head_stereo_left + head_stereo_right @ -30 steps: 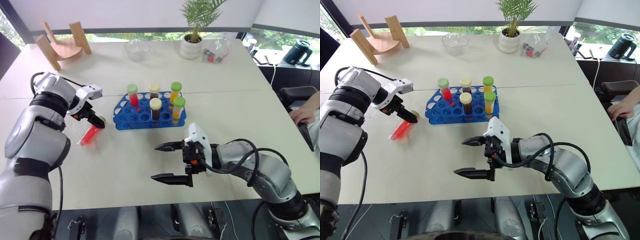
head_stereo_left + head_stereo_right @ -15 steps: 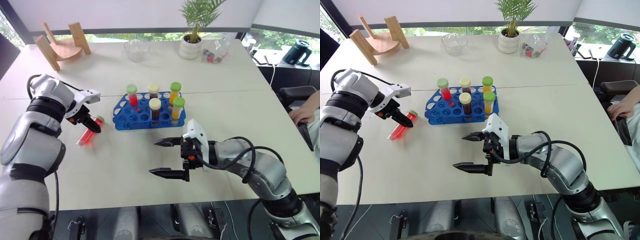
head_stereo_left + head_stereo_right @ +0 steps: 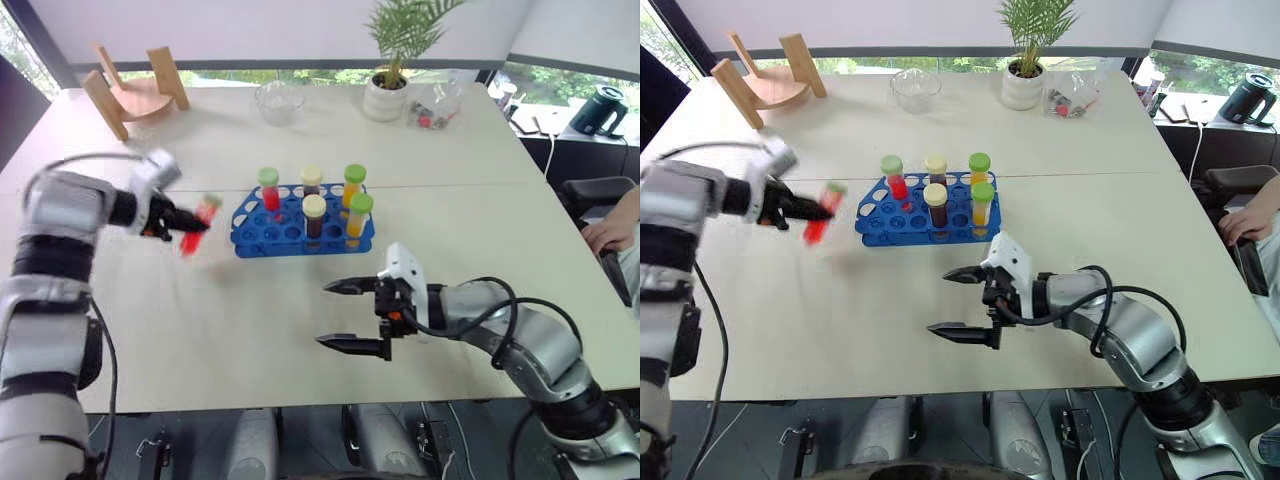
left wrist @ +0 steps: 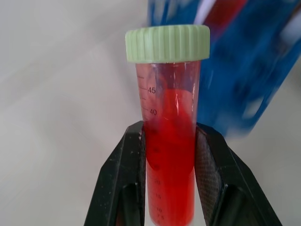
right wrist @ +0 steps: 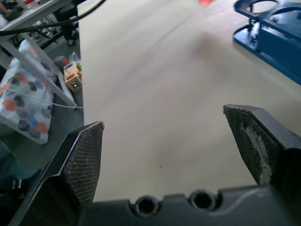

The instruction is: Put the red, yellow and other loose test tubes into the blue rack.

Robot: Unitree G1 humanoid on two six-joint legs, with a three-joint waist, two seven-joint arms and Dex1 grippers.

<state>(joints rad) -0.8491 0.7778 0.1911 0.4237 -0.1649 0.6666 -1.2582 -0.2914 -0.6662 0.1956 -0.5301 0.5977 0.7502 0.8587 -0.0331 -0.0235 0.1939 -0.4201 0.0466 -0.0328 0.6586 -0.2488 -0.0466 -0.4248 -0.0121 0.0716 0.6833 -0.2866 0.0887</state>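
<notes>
A red test tube (image 3: 194,226) with a green cap hangs above the table just left of the blue rack (image 3: 249,236), tilted and blurred by motion. My left gripper (image 3: 186,222) is shut on it; the left wrist view has both black fingers (image 4: 133,160) clamped on the red test tube (image 4: 169,108) below its cap. Several capped tubes stand upright in the rack: one red (image 3: 268,189), brown ones (image 3: 314,214) and orange ones (image 3: 358,214). My right gripper (image 3: 345,315) hovers open over bare table in front of the rack, nothing between its fingers (image 5: 87,155).
A curved wooden stand (image 3: 135,95) sits at the far left. Along the back edge are a glass bowl (image 3: 278,100), a potted plant (image 3: 386,92) and a clear bag (image 3: 432,104). A person's hand (image 3: 610,226) rests at the right edge.
My left gripper closed on the red tube lying on the table and lifted it, swinging it up toward the rack. The right gripper drifted slightly right, still open.
</notes>
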